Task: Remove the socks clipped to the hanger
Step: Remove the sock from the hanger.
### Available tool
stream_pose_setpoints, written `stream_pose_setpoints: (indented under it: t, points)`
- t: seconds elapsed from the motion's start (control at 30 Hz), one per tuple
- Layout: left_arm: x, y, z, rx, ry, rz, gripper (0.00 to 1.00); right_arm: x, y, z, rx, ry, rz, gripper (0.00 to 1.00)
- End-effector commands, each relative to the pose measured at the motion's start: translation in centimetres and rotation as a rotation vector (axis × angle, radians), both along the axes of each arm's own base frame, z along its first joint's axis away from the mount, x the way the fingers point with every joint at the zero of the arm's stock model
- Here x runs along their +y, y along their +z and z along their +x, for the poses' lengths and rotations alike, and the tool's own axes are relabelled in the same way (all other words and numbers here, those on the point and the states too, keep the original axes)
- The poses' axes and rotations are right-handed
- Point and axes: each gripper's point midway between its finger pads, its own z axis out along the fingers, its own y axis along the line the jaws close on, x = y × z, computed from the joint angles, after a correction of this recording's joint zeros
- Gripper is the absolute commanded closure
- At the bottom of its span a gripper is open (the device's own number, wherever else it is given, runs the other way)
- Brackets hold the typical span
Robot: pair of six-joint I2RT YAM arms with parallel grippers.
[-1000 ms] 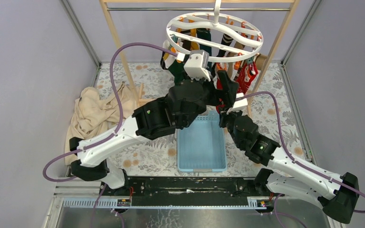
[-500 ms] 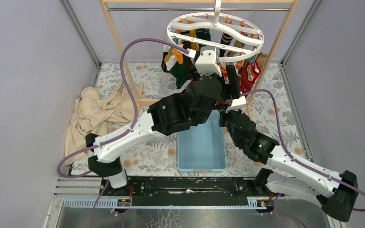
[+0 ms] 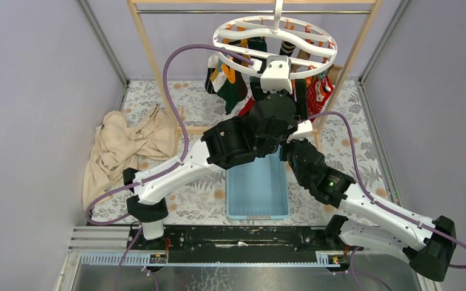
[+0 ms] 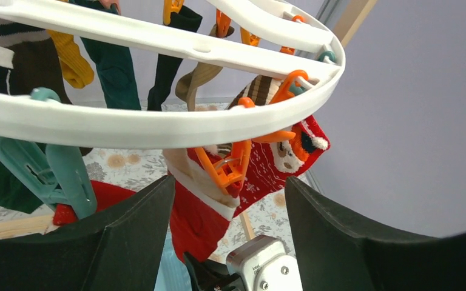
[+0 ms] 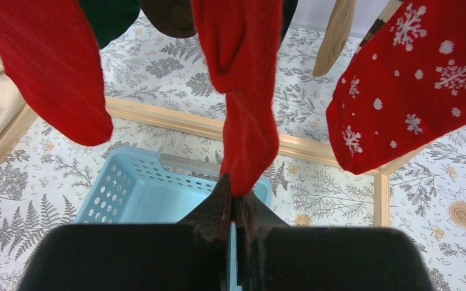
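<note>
Socks (image 4: 118, 73), small fabric, red, green and mustard, hung clipped under round white plastic ring hanger (image 4: 158, 124). Left gripper (image 4: 229, 182): jaws spread, orange plastic clip (image 4: 224, 171) and cream-cuffed red sock (image 4: 194, 224) between them. Right gripper (image 5: 233, 200): jaws pinched toe of plain red sock (image 5: 246, 109) hanging directly above them

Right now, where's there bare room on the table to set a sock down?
Bare floral tabletop lies right of the blue basket, plus a smaller patch between basket and beige cloth. Under the hanger it's crowded with socks and clips.
</note>
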Motion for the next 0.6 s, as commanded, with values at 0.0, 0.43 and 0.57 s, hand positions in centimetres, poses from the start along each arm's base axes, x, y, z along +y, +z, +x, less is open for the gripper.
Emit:
stream_pose_setpoints:
  t: [0.0, 0.43, 0.57]
  points:
    - [1.7, 1.9, 0.9, -0.036, 0.065, -0.022, 0.29, -0.1, 2.3, 0.3, -0.04, -0.027, 0.022, 1.0]
    - [1.5, 1.8, 2.2, -0.025, 0.045, -0.048, 0.28, 0.0, 2.0, 0.8, -0.024, -0.042, -0.024, 1.0]
    - [0.6, 1.3, 2.2, -0.012, 0.021, -0.054, 0.19, 0.0, 1.9, 1.1, -0.021, -0.054, -0.038, 1.0]
